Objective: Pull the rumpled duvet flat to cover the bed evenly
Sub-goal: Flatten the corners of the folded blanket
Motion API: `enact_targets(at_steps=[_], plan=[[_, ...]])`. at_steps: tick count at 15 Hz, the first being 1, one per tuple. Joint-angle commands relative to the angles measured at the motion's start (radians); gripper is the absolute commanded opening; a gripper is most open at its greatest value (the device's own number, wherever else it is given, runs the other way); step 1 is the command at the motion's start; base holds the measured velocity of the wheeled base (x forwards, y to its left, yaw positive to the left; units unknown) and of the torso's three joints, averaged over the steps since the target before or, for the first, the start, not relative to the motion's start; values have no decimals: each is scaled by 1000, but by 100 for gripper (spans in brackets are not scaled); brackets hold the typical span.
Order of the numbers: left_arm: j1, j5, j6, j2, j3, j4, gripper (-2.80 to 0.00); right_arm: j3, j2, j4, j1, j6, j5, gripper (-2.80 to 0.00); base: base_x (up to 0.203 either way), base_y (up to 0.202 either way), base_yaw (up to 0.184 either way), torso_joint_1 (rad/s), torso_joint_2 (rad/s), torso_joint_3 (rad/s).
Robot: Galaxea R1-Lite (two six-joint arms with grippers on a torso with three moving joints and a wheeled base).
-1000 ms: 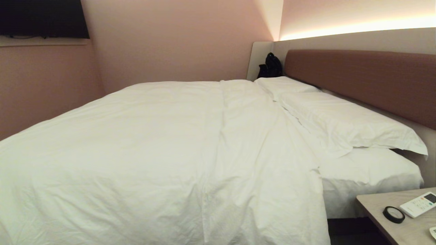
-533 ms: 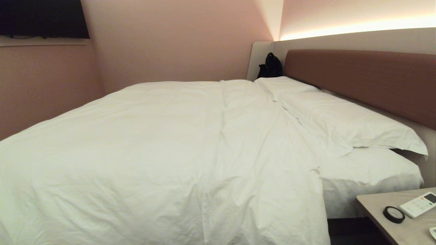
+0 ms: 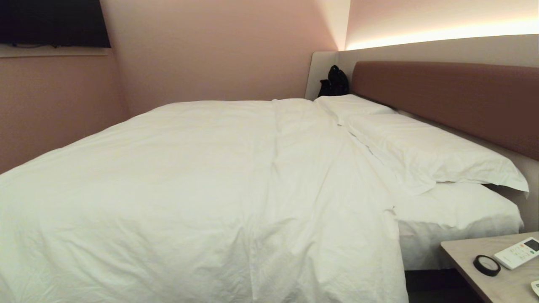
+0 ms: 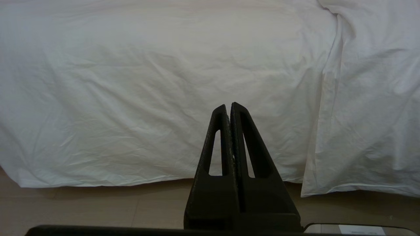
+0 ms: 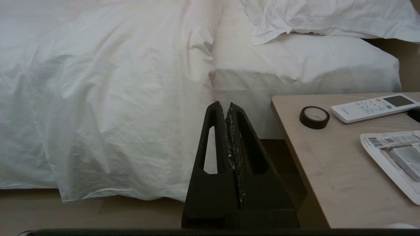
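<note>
The left gripper (image 4: pixel 228 105) is clenched on nothing, its 2 black fingers pressed together and pointing at the side drop of the duvet (image 4: pixel 157 91) from a short way off, above bare wood-look floor (image 4: pixel 98 206). The right gripper (image 5: pixel 225 105) is likewise clamped empty, aimed at the spot where the duvet's edge meets the exposed mattress side, with a beige bedside table (image 5: pixel 315 157) close beside it in the lower right of that frame.

The duvet (image 3: pixel 202 189) fills the centre and left of the head view, puffy and white, finely creased, with 1 long fold running from the upper centre toward the bottom. It covers most of the bed (image 3: pixel 446 101); its right edge stops short of the 2 pillows (image 3: pixel 421 147) stacked along the brown headboard at right, leaving a strip of white sheet (image 3: pixel 459 210) bare. Its hem hangs nearly to the floor.

On the table lie a roll of black tape (image 5: pixel 314 117), a white remote (image 5: pixel 374 107) and a plastic packet (image 5: pixel 393 157).
</note>
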Motion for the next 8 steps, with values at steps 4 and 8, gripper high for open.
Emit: enact_targets(at_steps=[4, 8], plan=[[0, 1, 0, 0, 0, 1, -280, -224, 15, 151, 0, 10, 37, -280, 0, 0, 0, 0, 0, 0], [0, 1, 0, 0, 0, 1, -280, -385, 216, 197, 6, 102, 94, -280, 0, 0, 0, 0, 0, 0]])
